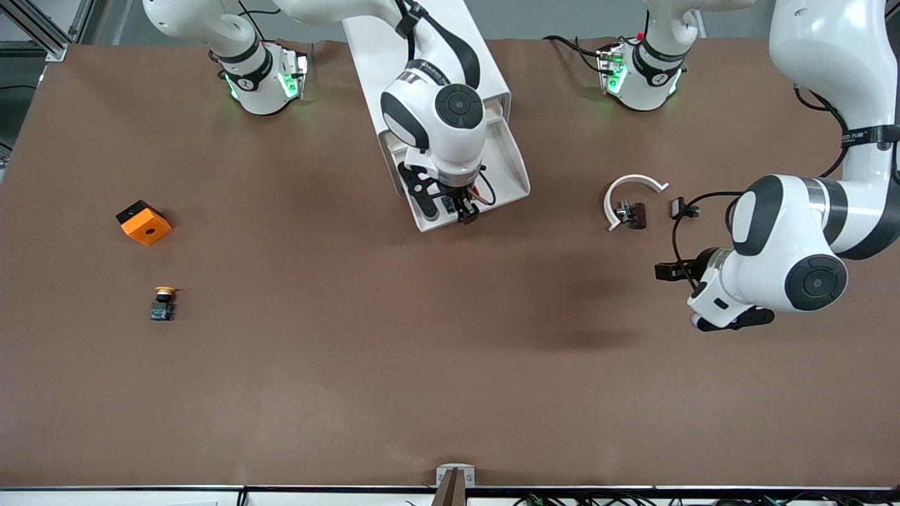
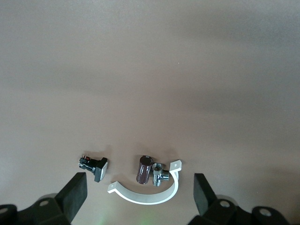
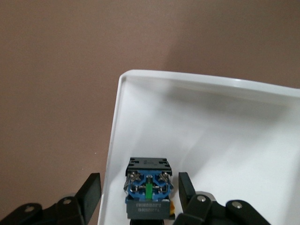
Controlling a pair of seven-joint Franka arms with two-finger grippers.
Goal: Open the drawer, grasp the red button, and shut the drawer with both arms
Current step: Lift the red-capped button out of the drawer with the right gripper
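Observation:
The drawer [image 1: 510, 165] stands pulled out of the white cabinet [image 1: 422, 56], and its white floor shows in the right wrist view [image 3: 211, 131]. The button [image 1: 448, 204] lies in the drawer close to its front wall. Its blue-grey base block [image 3: 147, 192] faces my right wrist camera. My right gripper [image 1: 464, 213] is open and low around the button [image 3: 138, 190]; one finger [image 3: 91, 192] is outside the drawer wall, the other [image 3: 185, 187] is inside. Neither touches it. My left gripper [image 2: 139, 199] is open and empty above the table near a white clamp.
A curved white clamp [image 1: 629, 186] with a small cylinder and metal fitting [image 1: 631, 214] lies toward the left arm's end [image 2: 150, 194]; a black switch [image 1: 683, 208] lies beside it. An orange cube [image 1: 144, 223] and a yellow-capped button [image 1: 163, 303] lie toward the right arm's end.

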